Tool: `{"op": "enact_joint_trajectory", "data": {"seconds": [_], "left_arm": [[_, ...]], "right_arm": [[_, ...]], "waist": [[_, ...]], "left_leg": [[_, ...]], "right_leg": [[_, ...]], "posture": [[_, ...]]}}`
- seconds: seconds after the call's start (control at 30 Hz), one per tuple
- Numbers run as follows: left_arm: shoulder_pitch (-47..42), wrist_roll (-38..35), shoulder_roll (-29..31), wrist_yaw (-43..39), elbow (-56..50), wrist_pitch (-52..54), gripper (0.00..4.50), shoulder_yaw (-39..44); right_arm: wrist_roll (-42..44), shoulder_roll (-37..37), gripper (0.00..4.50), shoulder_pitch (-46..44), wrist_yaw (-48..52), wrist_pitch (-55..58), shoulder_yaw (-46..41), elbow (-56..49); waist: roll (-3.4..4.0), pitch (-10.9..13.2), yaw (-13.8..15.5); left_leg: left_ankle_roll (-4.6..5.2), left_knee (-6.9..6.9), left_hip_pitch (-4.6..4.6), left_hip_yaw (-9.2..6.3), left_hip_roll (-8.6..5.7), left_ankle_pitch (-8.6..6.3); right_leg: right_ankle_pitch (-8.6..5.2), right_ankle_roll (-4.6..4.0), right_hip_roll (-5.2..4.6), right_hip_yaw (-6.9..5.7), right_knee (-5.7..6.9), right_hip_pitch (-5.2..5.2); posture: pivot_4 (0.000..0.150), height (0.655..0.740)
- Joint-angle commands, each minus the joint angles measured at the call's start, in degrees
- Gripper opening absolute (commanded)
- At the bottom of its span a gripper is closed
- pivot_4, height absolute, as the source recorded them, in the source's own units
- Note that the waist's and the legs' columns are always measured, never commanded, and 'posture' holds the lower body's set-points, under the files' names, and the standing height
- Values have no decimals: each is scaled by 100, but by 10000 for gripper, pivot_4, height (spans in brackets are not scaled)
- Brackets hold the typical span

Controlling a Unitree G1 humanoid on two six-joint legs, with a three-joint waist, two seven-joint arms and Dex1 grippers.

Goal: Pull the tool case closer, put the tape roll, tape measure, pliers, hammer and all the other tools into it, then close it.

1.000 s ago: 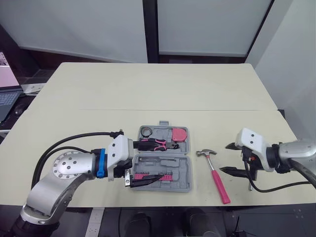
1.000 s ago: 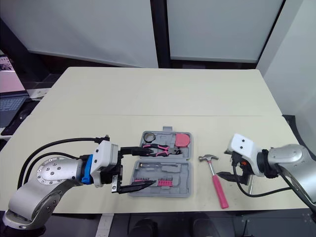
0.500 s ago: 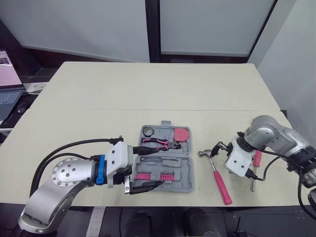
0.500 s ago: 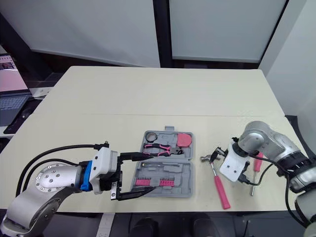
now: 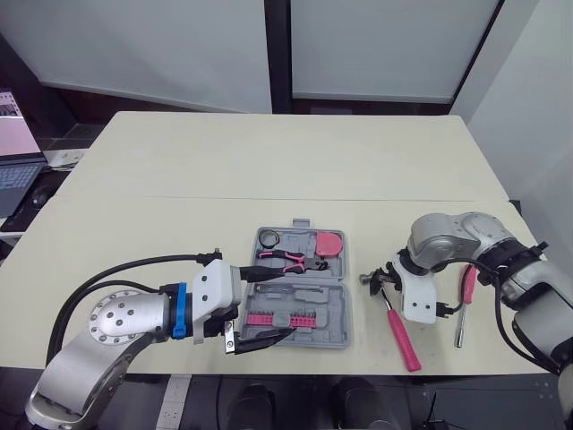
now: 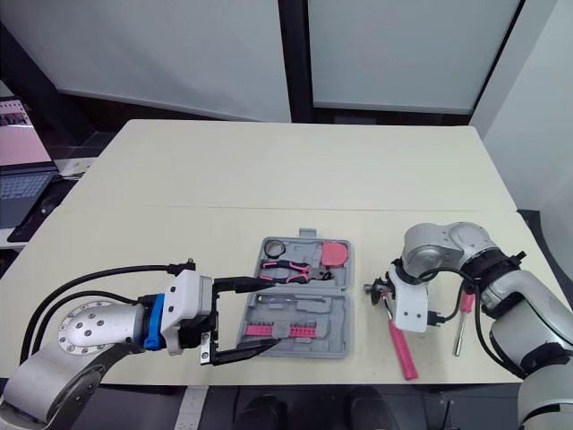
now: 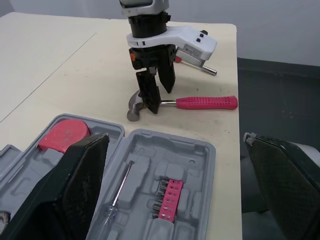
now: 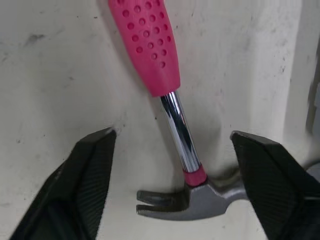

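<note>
Now right gripper (image 5: 385,276) reaches the hammer (image 8: 172,117)

Having swung in from the table's right edge, it points down with its fingers spread wide, astride the steel neck by the head and gripping nothing. The hammer lies flat just right of the open tool case (image 5: 333,309), so a pickup looks imminent.

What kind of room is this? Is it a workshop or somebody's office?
Probably an office or lab room, not a workshop. There is a big plain cream table, a laptop off to the robot's left, and pale panels, maybe covered windows, behind the table.
</note>
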Motion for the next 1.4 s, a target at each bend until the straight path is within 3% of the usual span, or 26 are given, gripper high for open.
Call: {"op": "enact_joint_trajectory", "data": {"seconds": [0.03, 0.23, 0.47, 0.63, 0.87, 1.0, 1.07, 1.27, 1.4], "left_arm": [[-22, -35, 85, 47, -193, 18, 45000, 117], [-83, 5, 109, 66, -193, 27, 45000, 34], [-139, 23, 86, 51, -169, 24, 45000, -22], [-154, 42, 67, 45, -161, 5, 45000, -68], [-188, 80, 28, 45, -88, -45, 45000, -84], [-227, 15, 6, 93, 11, -12, 45000, 66], [-295, -77, -39, 151, 47, 58, 45000, 136], [-343, -229, 13, 54, 25, 117, 45000, 231], [-339, -272, 52, -38, 29, 103, 45000, 219]], "right_arm": [[-54, 76, 25085, -106, -170, -48, 15, 58], [-298, 148, 13481, -117, -348, -13, 47, 173], [-494, 138, 4418, -200, -567, 5, 36, 295], [-401, 52, 2522, -164, -596, 5, 7, 219], [1251, -683, 2356, 213, 165, 756, -346, -396], [3260, -1483, 2232, 1095, 1099, 2889, -1033, -1639], [3841, -1766, 2211, 1511, 1320, 3952, -1393, -2303], [5455, -1998, 2211, 2889, 17, 9585, -2989, -4491], [6381, -1294, 2211, 3479, -1542, 13475, -4278, -5651]], "waist": [[0, 0, -5], [-1, -1, -16], [-1, -1, -17], [-1, -1, -14], [1, 1, 5], [3, 2, 29], [5, 3, 40], [7, 2, 3], [7, 2, 20]], "left_leg": [[0, 0, 0, 0, 0, 0], [0, 0, 3, 0, -1, 0], [0, 1, 4, 1, -2, 0], [0, 1, 3, 1, -2, 0], [1, 0, -3, -2, -1, 0], [1, 0, -7, -12, 0, 0], [1, 0, -11, -23, -2, -1], [2, 0, -5, -24, -1, -1], [1, 0, -12, -30, -4, 0]], "right_leg": [[0, 0, 0, 1, 0, 0], [0, -1, 4, 0, 1, 0], [1, -1, 4, 1, 2, 1], [1, -1, 4, 1, 2, 1], [1, -1, -6, 0, 0, 0], [1, -1, -17, 1, 0, 2], [1, -1, -24, 1, 0, 4], [1, 0, -20, 2, 2, 7], [0, 0, -20, -2, 0, 6]], "posture": [[1500, 7400], [1500, 7400], [1500, 7400], [1500, 7400], [1500, 7400], [1500, 7400], [1500, 7400], [1500, 7400], [1500, 7400]]}}
